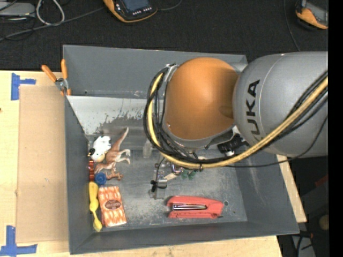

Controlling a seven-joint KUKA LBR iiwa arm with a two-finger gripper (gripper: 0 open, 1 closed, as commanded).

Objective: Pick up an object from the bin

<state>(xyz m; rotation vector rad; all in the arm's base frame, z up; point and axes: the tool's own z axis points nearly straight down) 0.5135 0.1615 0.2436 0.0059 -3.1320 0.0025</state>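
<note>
1. Gripper hangs low over the bare grey floor near the middle of the bin, beneath the arm's orange cover and looped cables.
2. Its grip cannot be told as open or closed, and nothing is seen held in it.
3. Stapler, red and lying flat, is the nearest thing, just to the lower right of the gripper and not touching it.
4. Toy animal, tan, lies to the left by the bin's left wall, with a small white and black toy touching its upper left.
5. Orange patterned packet and a yellow brush lie side by side in the lower left corner, well apart from the gripper.
</note>
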